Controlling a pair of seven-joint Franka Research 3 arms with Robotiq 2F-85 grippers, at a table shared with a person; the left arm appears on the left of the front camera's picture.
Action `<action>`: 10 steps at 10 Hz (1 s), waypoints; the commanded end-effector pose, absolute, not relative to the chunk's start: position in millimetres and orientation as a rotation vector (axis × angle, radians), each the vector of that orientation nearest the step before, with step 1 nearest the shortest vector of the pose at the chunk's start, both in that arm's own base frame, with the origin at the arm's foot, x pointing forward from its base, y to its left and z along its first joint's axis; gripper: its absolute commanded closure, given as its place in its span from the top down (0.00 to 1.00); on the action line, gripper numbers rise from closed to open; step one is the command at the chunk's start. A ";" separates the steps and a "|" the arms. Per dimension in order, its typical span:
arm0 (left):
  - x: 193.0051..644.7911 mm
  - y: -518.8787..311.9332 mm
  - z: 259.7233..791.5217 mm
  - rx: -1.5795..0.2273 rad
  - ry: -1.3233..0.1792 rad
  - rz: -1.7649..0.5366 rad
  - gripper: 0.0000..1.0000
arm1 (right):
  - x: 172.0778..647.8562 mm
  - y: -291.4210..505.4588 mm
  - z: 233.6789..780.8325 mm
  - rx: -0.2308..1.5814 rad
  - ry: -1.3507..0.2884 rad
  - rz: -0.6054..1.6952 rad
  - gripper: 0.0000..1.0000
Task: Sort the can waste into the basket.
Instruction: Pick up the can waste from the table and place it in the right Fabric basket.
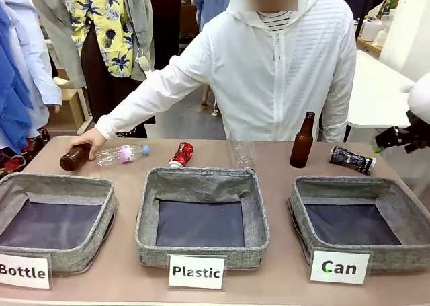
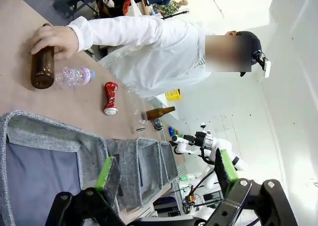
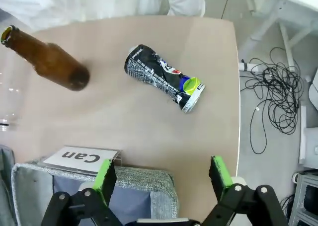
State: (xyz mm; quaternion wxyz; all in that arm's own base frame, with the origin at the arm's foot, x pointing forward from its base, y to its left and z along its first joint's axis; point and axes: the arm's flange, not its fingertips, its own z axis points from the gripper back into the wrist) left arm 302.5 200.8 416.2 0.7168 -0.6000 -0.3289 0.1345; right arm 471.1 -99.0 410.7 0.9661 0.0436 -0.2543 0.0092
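Observation:
The red can lies on the table behind the middle basket, also seen in the left wrist view. Near the table's right end the dark can lies on its side, its green end to the right. The grey Can basket stands in front of it. My right gripper hangs open above that basket's far rim, with the dark can a short way beyond its fingers. The same gripper enters the front view at the right edge. My left gripper is open short of the Bottle basket, holding nothing.
A brown bottle stands upright left of the dark can, next to a clear plastic cup. The person's hand rests on a lying brown bottle beside a crushed plastic bottle. The Plastic basket stands in the middle. The table edge lies close behind the dark can.

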 end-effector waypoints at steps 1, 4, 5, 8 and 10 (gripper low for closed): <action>303.6 200.5 417.2 -1.341 -0.762 0.283 1.00 | 494.8 -101.3 405.1 0.118 -0.435 0.284 1.00; 303.6 200.5 417.2 -1.341 -0.762 0.283 1.00 | 545.6 -114.6 412.5 0.127 -0.477 1.004 1.00; 303.6 200.5 417.2 -1.341 -0.762 0.283 1.00 | 559.9 -119.8 404.8 0.097 -0.438 1.190 1.00; 248.5 241.0 482.6 -1.361 -0.942 0.303 1.00 | 590.8 -120.5 373.5 0.080 -0.477 1.257 1.00; 203.5 273.6 514.6 -1.540 -0.882 0.224 1.00 | 614.1 -125.9 345.2 0.124 -0.477 1.263 1.00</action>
